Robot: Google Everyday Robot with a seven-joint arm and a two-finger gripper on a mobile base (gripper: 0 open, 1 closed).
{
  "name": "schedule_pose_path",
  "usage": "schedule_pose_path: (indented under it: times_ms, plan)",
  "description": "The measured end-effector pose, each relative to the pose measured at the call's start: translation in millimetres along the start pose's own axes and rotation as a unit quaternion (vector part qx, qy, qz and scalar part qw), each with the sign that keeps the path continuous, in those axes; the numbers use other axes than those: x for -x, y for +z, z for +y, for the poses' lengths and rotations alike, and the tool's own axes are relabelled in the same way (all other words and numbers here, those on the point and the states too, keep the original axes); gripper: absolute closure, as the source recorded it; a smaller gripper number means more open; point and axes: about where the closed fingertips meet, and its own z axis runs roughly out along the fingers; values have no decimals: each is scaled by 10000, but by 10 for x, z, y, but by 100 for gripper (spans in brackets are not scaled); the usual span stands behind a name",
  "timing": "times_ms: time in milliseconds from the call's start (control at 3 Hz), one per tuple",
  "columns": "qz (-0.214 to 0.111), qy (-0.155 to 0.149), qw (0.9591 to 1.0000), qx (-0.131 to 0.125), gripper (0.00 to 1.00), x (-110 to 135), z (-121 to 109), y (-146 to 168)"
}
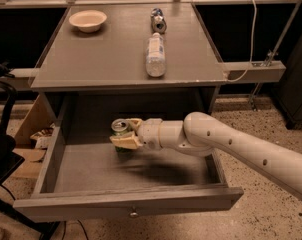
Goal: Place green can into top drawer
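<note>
The top drawer (pixel 126 201) stands pulled out under the grey table, its round knob at the front centre. My gripper (pixel 124 133) reaches in from the right on a white arm and is shut on the green can (pixel 120 127). The can is upright, silver top up, held low over the back left part of the drawer floor. The pale fingers (pixel 125 142) cover most of the can's body, so I cannot tell whether its base touches the floor.
On the table top (pixel 91 59) lie a clear plastic bottle (pixel 155 54), a silver-blue can (pixel 158 20) behind it, and a white bowl (pixel 87 20) at the back left. Cardboard (pixel 33 126) and a black stand (pixel 3 149) are on the left.
</note>
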Motion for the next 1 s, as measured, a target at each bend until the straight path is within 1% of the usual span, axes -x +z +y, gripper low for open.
schedule_pose_path:
  times_ms: [333,667,1000]
  plan:
    - [-24,-39,10000,19,82,-11,11,24]
    - [-24,-39,10000,19,57,-11,12,25]
    - [-24,-39,10000,19,36,-11,12,25]
